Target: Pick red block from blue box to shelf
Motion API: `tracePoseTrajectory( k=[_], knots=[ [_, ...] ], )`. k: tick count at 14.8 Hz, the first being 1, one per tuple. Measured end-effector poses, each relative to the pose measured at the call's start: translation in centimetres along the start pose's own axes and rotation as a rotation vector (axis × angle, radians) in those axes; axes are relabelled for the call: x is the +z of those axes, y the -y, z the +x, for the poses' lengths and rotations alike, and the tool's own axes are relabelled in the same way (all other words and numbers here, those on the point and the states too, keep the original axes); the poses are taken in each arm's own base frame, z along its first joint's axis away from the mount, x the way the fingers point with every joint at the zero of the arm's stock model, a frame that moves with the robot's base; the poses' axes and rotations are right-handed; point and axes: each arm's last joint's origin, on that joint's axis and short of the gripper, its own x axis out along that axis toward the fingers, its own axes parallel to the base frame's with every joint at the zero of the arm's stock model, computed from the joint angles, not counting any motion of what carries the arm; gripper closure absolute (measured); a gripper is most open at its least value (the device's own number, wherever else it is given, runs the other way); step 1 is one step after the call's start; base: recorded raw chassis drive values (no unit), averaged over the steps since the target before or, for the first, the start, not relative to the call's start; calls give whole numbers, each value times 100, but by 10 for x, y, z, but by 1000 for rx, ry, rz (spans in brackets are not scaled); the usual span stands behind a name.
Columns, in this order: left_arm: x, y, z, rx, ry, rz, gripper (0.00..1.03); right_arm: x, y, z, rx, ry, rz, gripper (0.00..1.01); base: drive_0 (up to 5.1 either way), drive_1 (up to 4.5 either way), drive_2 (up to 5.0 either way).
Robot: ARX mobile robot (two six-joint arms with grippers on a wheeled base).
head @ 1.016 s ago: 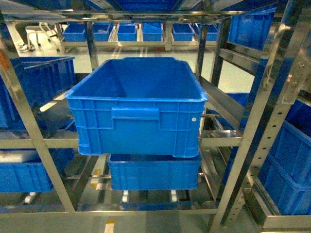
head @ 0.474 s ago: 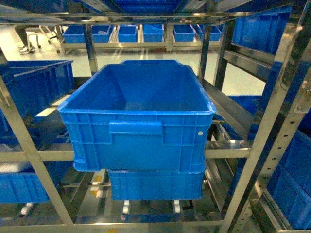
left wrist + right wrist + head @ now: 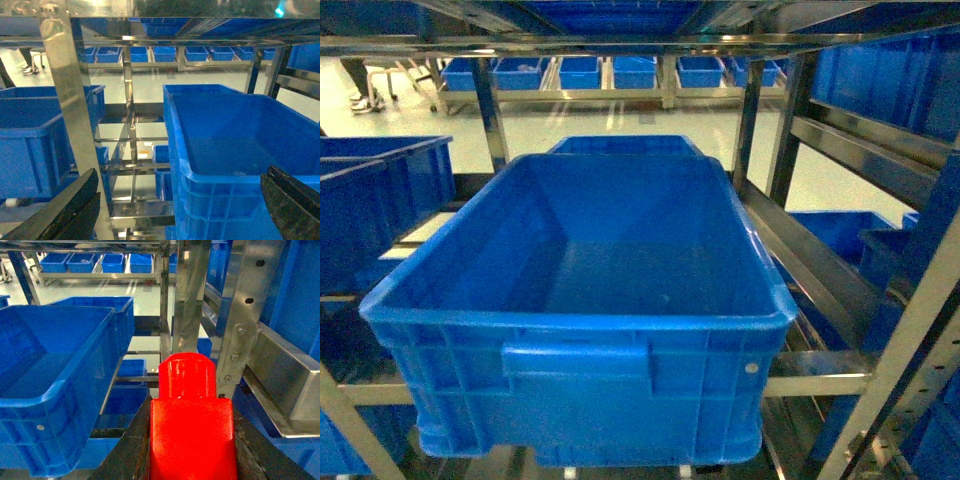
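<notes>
Gripping the red block (image 3: 192, 440), right claw (image 3: 192, 460) apparently faces shelf (image 3: 240, 340).

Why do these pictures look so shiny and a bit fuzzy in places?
Head view: soft overall, floor glare behind the shelf. Left wrist view: mirror-like reflections on the steel post. Right wrist view: red block looms close, highlights on its stud.

Head cam looked down, close, into big dark blue ribbed plastic crate (image 3: 590, 300) on silver steel-frame shelf (image 3: 800, 100). Left wrist cam faced forward at crate's left side (image 3: 235, 145); right wrist cam at right side (image 3: 55, 370). All shared crate.
</notes>
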Motion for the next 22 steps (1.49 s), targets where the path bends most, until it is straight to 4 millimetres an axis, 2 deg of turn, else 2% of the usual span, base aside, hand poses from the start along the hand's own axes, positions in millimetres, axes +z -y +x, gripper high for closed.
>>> tracePoseTrajectory(
  k=[22],
  knots=[
    [0, 0, 0, 0, -2, 0, 5, 0, 0, 0, 0, -2, 0, 74, 0, 0, 0]
  ],
)
